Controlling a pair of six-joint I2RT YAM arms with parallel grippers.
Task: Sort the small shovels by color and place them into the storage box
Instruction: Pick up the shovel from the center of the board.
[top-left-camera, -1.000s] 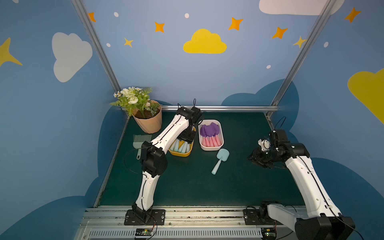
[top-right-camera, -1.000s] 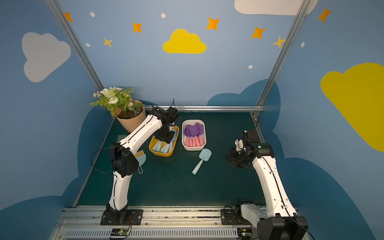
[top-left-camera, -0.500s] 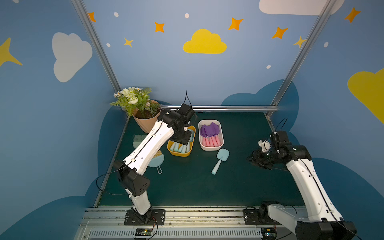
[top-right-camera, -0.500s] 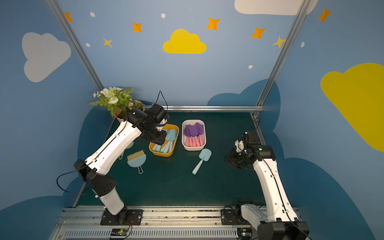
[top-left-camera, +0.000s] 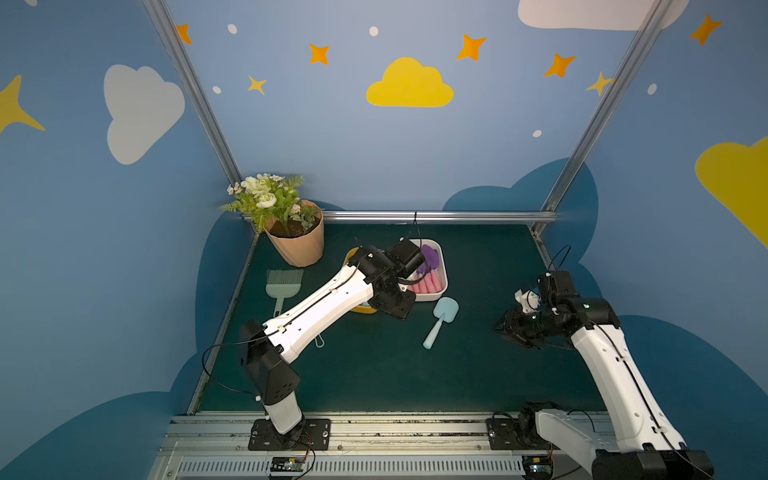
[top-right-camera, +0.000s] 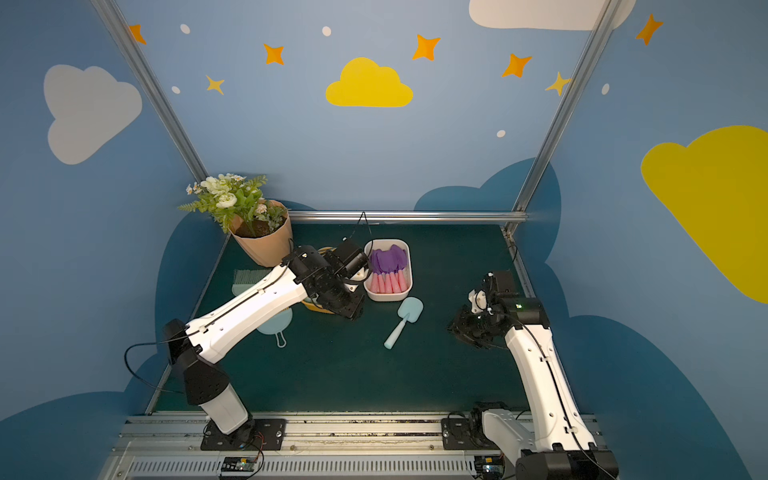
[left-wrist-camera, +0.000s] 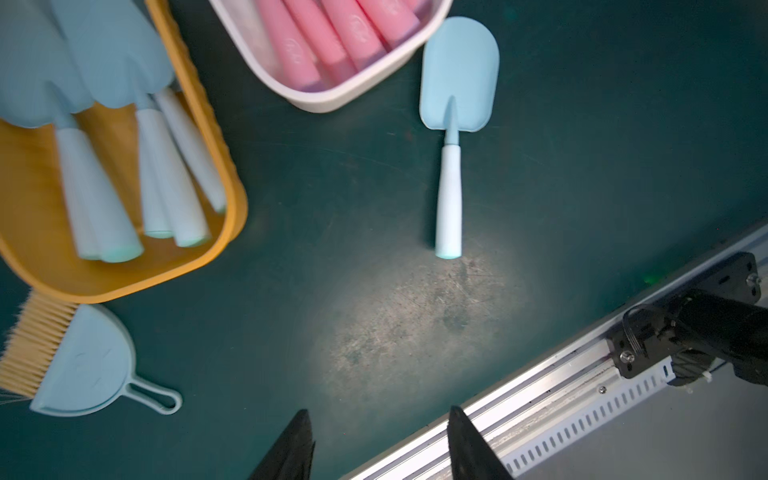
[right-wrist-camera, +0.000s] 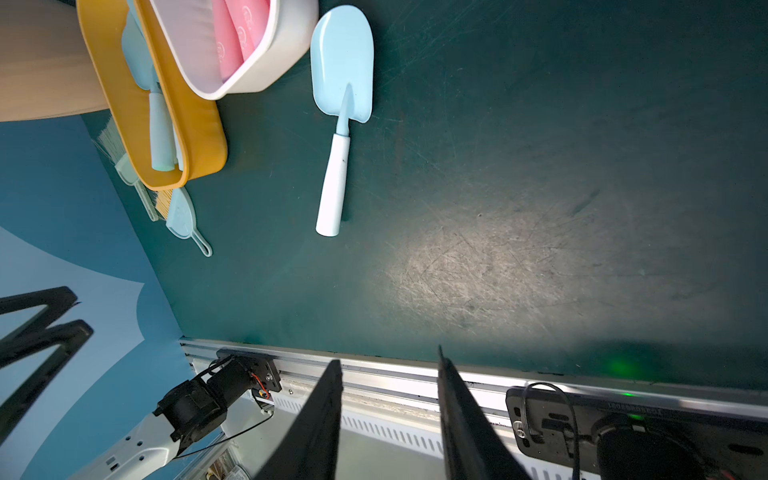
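One pale blue small shovel (top-left-camera: 440, 320) (top-right-camera: 403, 322) lies loose on the green mat just in front of the white storage box (top-left-camera: 440, 286) (left-wrist-camera: 332, 97), which holds purple small shovels (top-right-camera: 388, 262) with pink handles. The yellow storage box (left-wrist-camera: 224, 166) holds several pale blue small shovels (left-wrist-camera: 104, 62); my left arm hides most of it in both top views. My left gripper (top-left-camera: 399, 307) (left-wrist-camera: 378, 415) hovers open and empty at that box's front corner, left of the loose shovel (left-wrist-camera: 453, 124). My right gripper (top-left-camera: 505, 330) (right-wrist-camera: 388, 365) hangs open and empty well to the right of the loose shovel (right-wrist-camera: 343, 104).
A peach flowerpot (top-left-camera: 297, 245) with flowers stands at the back left. A grey-green brush (top-left-camera: 282, 284) lies in front of it and a light blue dustpan (top-right-camera: 276, 326) (left-wrist-camera: 91, 365) sits partly under my left arm. A metal rail (top-left-camera: 374, 419) borders the front edge.
My left arm has swung up and forward, carrying its gripper from over the yellow box to the box's front right corner. The right arm has barely moved.
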